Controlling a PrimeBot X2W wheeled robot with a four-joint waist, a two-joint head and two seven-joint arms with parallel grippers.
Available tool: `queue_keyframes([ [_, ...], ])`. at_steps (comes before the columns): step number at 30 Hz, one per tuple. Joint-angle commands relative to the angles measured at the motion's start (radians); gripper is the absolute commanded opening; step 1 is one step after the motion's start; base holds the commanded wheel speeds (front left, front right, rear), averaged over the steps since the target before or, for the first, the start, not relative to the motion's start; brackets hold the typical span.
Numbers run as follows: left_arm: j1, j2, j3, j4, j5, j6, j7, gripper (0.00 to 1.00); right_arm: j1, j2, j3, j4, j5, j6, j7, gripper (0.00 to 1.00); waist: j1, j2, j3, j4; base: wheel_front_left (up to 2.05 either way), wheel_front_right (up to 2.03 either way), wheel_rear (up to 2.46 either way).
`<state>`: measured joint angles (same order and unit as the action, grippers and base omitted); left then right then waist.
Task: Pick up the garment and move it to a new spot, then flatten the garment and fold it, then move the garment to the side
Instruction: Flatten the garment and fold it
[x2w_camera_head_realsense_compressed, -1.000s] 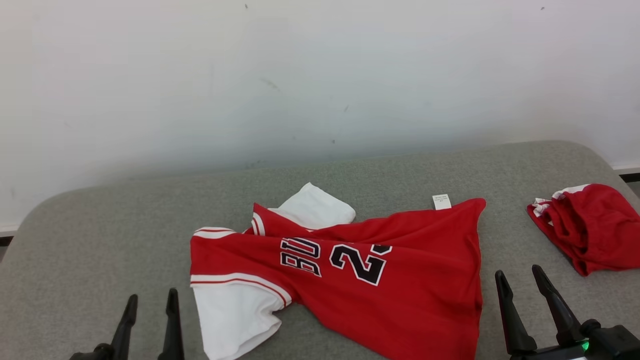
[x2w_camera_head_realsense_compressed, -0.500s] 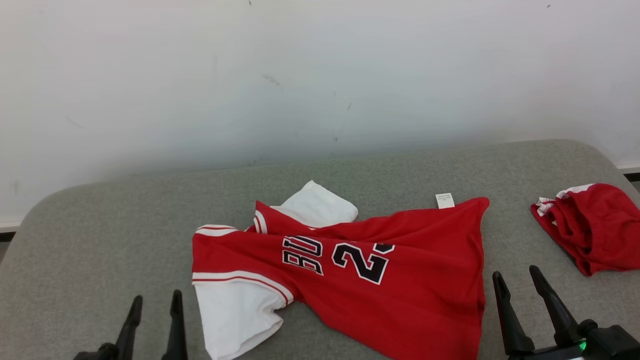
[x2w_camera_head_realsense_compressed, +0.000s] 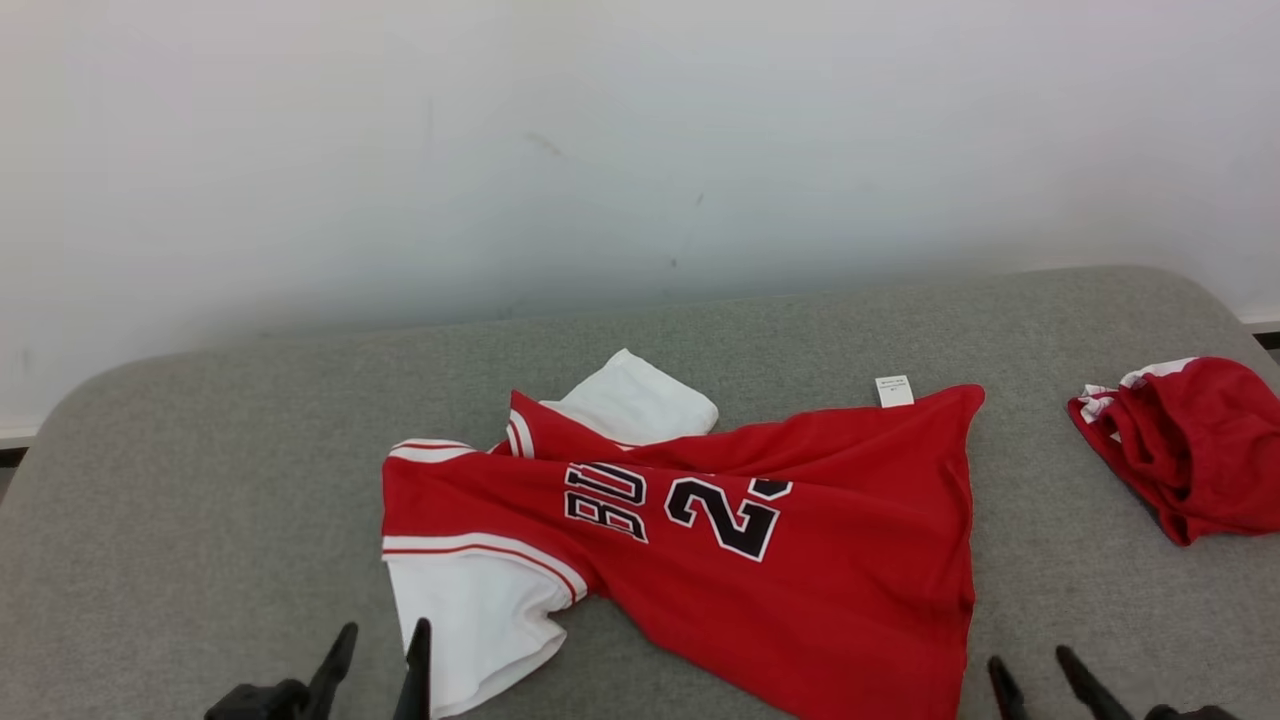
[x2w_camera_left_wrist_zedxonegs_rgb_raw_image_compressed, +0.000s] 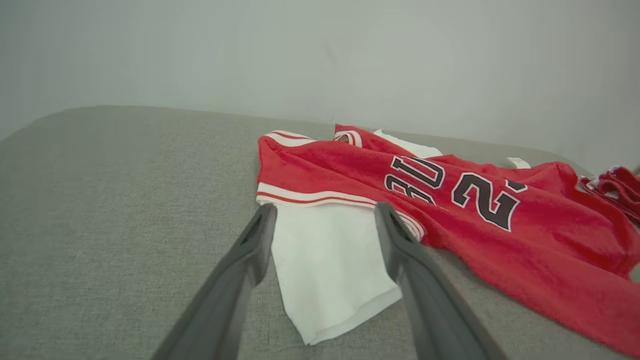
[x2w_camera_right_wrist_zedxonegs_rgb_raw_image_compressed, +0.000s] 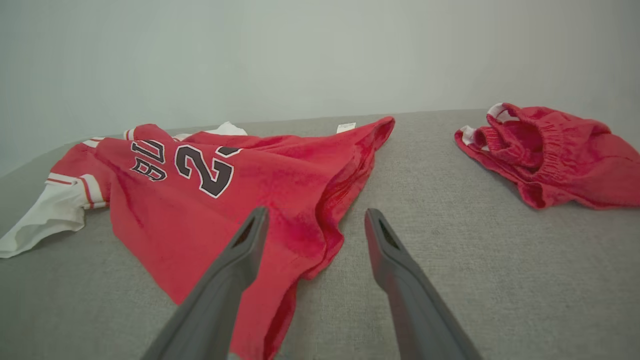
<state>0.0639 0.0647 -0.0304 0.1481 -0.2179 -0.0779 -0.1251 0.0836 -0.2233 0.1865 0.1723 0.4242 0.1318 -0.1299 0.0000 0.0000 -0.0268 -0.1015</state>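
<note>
The garment is a red jersey with white sleeves and black lettering. It lies crumpled on the grey table, collar end to the left. My left gripper is open at the near edge, just short of the near white sleeve. In the left wrist view that sleeve lies past the open left gripper, untouched. My right gripper is open by the hem's near corner. In the right wrist view, the right gripper hangs above the garment's hem edge, holding nothing.
A second bunched red garment lies at the table's right end, and also shows in the right wrist view. A pale wall rises behind the table. Bare grey surface lies to the left of the jersey.
Both grippers have sunk toward the bottom edge of the head view. The left one has also shifted right, closer to the white sleeve. The jersey has not moved on the table.
</note>
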Motion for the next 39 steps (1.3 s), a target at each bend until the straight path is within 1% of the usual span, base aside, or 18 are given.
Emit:
queue_keyframes([
  [1,0.004,0.006,0.002,-0.003,-0.009,0.004,0.01,1.0,0.007,-0.004,0.013,0.006,0.012,-0.003,0.011,1.0,0.0,0.0,0.003,-0.001,0.0,0.0,0.0],
  [5,0.007,0.008,-0.004,0.01,-0.022,0.016,0.084,1.0,0.005,-0.002,0.089,0.042,0.081,-0.002,0.092,1.0,0.0,0.0,0.012,0.001,0.0,0.0,0.0],
  [8,-0.005,0.01,-0.014,0.026,-0.022,0.015,0.125,1.0,-0.008,0.004,0.123,0.078,0.116,-0.002,0.14,1.0,0.0,0.0,0.019,0.006,0.0,0.0,0.0],
  [14,-0.032,0.014,-0.038,0.084,-0.041,0.002,0.194,1.0,-0.05,0.02,0.164,0.146,0.143,-0.002,0.182,1.0,0.0,0.0,0.034,0.01,0.0,0.0,0.0],
  [20,-0.07,0.021,-0.059,0.144,-0.045,-0.003,0.244,1.0,-0.101,0.031,0.23,0.215,0.157,-0.002,0.171,1.0,0.0,0.0,0.055,0.008,0.0,0.0,0.0],
  [23,-0.091,0.021,-0.06,0.17,-0.048,0.006,0.271,1.0,-0.128,0.033,0.256,0.248,0.159,-0.002,0.148,1.0,0.0,0.0,0.068,0.006,0.0,0.0,0.0],
  [32,-0.156,0.03,-0.076,0.276,-0.059,0.001,0.304,1.0,-0.189,0.037,0.326,0.327,0.178,-0.002,0.098,1.0,0.0,0.0,0.089,-0.011,0.0,0.0,0.0],
  [33,-0.159,0.026,-0.08,0.281,-0.062,-0.002,0.302,0.84,-0.194,0.035,0.334,0.333,0.182,-0.002,0.096,0.97,0.0,0.0,0.09,-0.012,0.0,0.0,0.0],
  [34,-0.159,0.024,-0.085,0.285,-0.067,-0.003,0.303,0.56,-0.198,0.033,0.342,0.337,0.188,-0.002,0.092,0.67,0.0,0.0,0.089,-0.013,0.0,0.0,0.0],
  [35,-0.159,0.022,-0.09,0.287,-0.07,-0.005,0.301,0.4,-0.201,0.032,0.351,0.342,0.194,-0.002,0.094,0.46,0.0,0.0,0.088,-0.013,0.0,0.0,0.0],
  [36,-0.159,0.019,-0.095,0.287,-0.075,-0.008,0.299,0.13,-0.204,0.03,0.36,0.346,0.2,-0.002,0.091,0.33,0.0,0.0,0.088,-0.013,0.0,0.0,0.0],
  [37,-0.159,0.018,-0.096,0.288,-0.078,-0.009,0.297,0.0,-0.207,0.028,0.37,0.348,0.207,-0.002,0.087,0.15,0.0,0.0,0.087,-0.013,0.0,0.0,0.0],
  [38,-0.159,0.018,-0.098,0.287,-0.082,-0.01,0.292,0.0,-0.212,0.026,0.378,0.35,0.214,-0.002,0.08,0.0,0.0,0.0,0.086,-0.012,0.0,0.0,0.0],
  [39,-0.16,0.018,-0.098,0.284,-0.085,-0.011,0.285,0.0,-0.218,0.024,0.384,0.351,0.221,-0.002,0.075,0.0,0.0,0.0,0.085,-0.011,0.0,0.0,0.0],
])
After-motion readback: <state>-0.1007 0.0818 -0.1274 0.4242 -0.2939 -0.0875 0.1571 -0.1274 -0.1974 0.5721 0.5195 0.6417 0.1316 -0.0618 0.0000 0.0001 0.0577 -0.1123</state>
